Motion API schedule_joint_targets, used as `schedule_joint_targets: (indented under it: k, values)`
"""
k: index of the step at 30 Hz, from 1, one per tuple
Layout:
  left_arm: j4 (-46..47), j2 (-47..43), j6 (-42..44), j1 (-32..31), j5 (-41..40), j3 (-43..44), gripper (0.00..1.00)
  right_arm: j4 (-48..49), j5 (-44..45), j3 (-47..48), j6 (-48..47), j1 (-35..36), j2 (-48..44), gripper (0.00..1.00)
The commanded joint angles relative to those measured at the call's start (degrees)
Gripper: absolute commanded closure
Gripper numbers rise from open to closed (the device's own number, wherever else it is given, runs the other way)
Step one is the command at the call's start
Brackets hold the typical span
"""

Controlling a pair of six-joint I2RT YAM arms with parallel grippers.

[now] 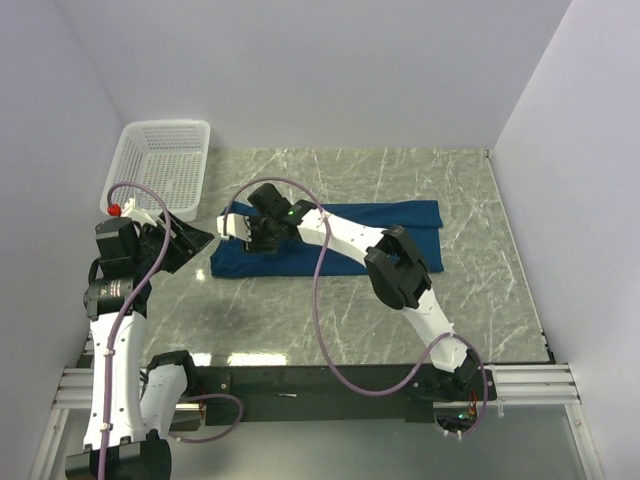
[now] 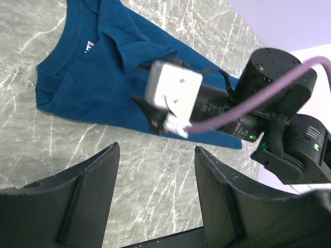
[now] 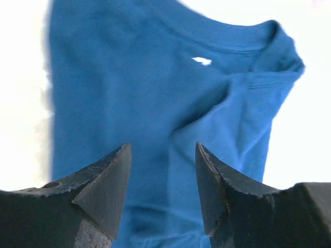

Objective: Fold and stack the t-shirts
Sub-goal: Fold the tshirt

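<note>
The t-shirt (image 1: 425,228) is lying mid-table, and we are seeing bare table (image 1: 300,310) spreading before its near edge. Only our wrist views are showing both sets of jaws standing apart and empty: the right gripper (image 3: 161,150) over the collar end, the left gripper (image 2: 156,150) just off the shirt's left end.

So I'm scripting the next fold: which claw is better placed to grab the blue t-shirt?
Right. The right claw hangs open directly over the t-shirt near its collar. The left claw, also open, sits off the shirt's edge over bare table.
</note>
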Motion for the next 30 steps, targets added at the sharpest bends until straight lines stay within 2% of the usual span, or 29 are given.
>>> schedule_joint_targets:
  k: [1, 15, 21, 25, 30]
  values:
    - [0.5, -0.8, 1.1, 0.4, -0.6, 2.1, 0.35, 3.0, 5.3, 4.6, 4.2, -0.5, 3.0, 0.41]
    - [1.5, -1.5, 0.5, 0.4, 0.4, 0.7, 0.35, 7.9, 10.9, 6.6, 12.0, 0.0, 7.1, 0.46]
    - [1.4, -1.4, 0.4, 0.3, 0.9, 0.6, 0.35, 9.0, 12.3, 7.1, 12.9, -0.1, 7.7, 0.57]
    - [1.6, -1.4, 0.3, 0.3, 1.0, 0.4, 0.35, 9.8, 13.1, 7.6, 13.5, -0.1, 7.9, 0.70]
    - [1.6, -1.3, 0.4, 0.4, 1.1, 0.3, 0.35, 11.3, 15.1, 8.4, 14.4, -0.2, 8.5, 0.80]
